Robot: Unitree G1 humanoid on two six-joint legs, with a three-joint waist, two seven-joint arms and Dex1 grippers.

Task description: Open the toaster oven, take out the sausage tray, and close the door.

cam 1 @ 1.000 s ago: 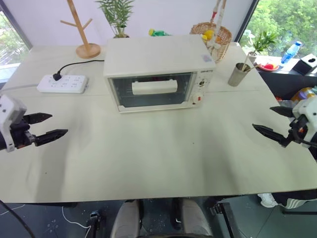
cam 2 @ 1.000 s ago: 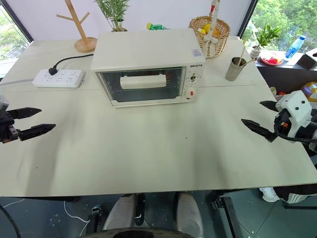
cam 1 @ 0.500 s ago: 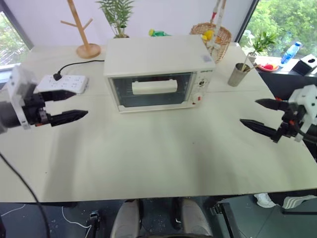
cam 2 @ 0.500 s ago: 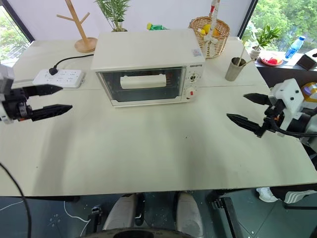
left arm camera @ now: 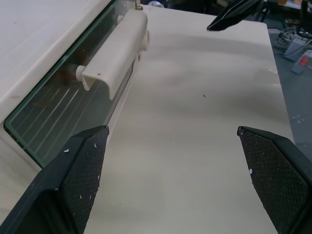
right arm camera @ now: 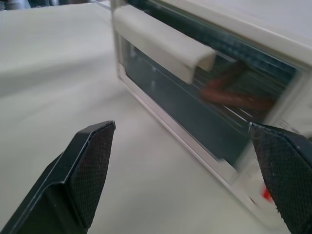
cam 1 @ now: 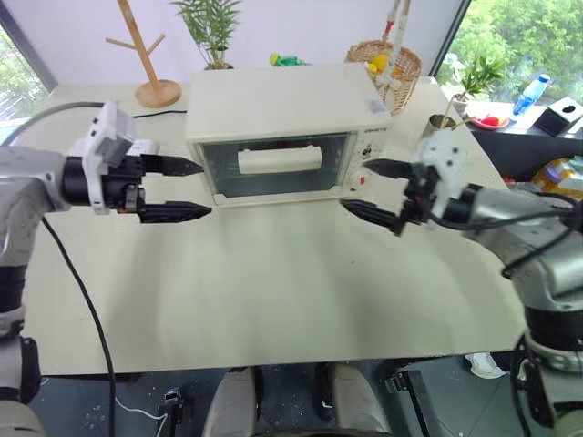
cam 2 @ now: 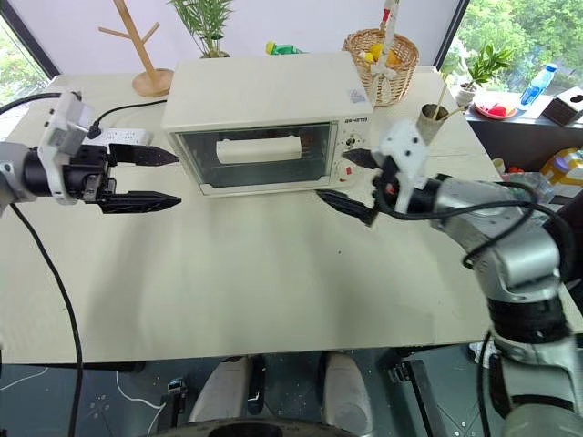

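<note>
The cream-white toaster oven (cam 1: 284, 102) stands at the back middle of the table. Its glass door (cam 1: 278, 173) is shut, with the white bar handle (cam 1: 280, 160) across it. In the right wrist view, red sausages (right arm camera: 233, 94) show through the glass on a ribbed surface; the sausage tray itself is dim behind the pane. My left gripper (cam 1: 197, 189) hovers open just off the oven's left front corner, pointing along the door. On the other side, my right gripper (cam 1: 355, 186) is open in front of the knob panel, pointing at the door. Neither touches the oven.
A power strip (cam 2: 126, 137) with a black cable lies left of the oven, behind my left gripper. A wooden stand (cam 1: 156, 87), a plant (cam 1: 211, 25), a wicker basket (cam 1: 393, 64) and a metal cup (cam 1: 441, 129) line the back. The table (cam 1: 273, 291) is bare in front.
Both arms swung inward from the table's sides to the oven's front, the left moving right and up, the right moving left. Both grippers stayed open; the door stayed shut.
</note>
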